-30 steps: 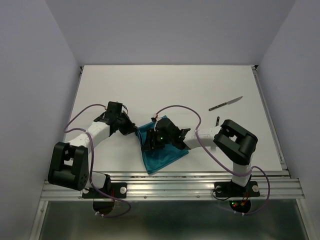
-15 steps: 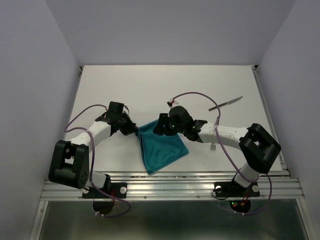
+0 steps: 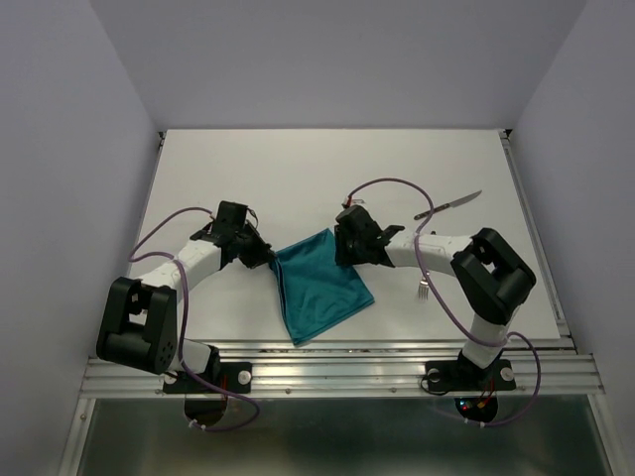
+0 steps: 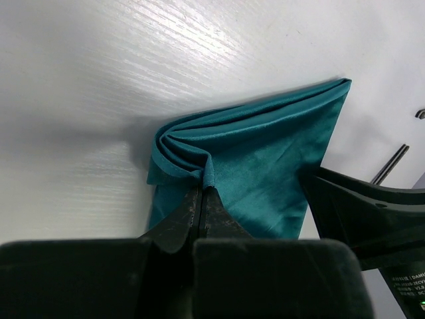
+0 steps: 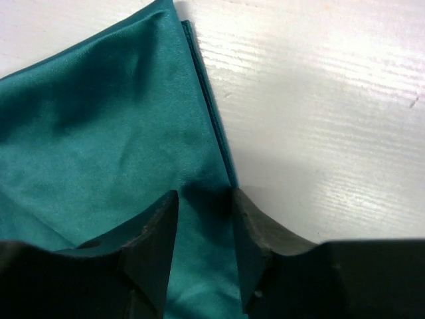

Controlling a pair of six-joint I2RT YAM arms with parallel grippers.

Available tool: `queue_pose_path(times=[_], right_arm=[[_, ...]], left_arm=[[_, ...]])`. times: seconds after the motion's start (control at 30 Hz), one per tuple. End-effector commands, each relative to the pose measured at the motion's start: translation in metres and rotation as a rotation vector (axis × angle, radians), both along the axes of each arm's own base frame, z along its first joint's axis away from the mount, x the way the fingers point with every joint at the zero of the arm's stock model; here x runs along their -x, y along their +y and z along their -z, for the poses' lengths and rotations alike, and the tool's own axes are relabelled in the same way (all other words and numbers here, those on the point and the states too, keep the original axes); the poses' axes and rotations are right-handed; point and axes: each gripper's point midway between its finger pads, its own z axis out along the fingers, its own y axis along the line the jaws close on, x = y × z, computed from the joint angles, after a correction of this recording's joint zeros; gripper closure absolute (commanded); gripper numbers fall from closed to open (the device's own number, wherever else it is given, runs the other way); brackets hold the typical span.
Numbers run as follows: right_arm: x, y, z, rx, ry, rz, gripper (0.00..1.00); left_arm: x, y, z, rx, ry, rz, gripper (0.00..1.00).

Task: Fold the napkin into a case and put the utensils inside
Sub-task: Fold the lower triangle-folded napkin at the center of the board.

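Nothing legible anywhere that I can see. The only lettering is a couple of tiny white printed lines on the black housing (image 4: 388,266) at the lower right corner of the left wrist view, and those are too small to make out.

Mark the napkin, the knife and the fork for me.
napkin (image 3: 319,288): top external view, middle of the folded cloth.
knife (image 3: 448,206): top external view, where the dark handle meets the blade.
fork (image 3: 424,291): top external view, the tine end.
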Motion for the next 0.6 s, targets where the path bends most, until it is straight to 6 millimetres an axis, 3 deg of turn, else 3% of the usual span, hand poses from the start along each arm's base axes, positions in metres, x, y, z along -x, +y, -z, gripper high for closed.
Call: queue_pose_path(times=[0.0,0.17,0.57], right_arm=[[-0.01,-0.002,-0.002,0.049,-0.025,-0.017,0.64],[-0.006,-0.001,0.012,0.053,0.008,-0.025,0.85],[0.007,0.0,0.029,0.035,0.059,-0.046,0.96]], left_arm=[[-0.01,-0.004,-0.013,0.006,-0.023,-0.013,1.0],[-0.015,-0.006,-0.017,0.016,-0.023,-0.025,1.0],[-0.032,-0.014,-0.017,0.037,-0.013,-0.048,1.0]])
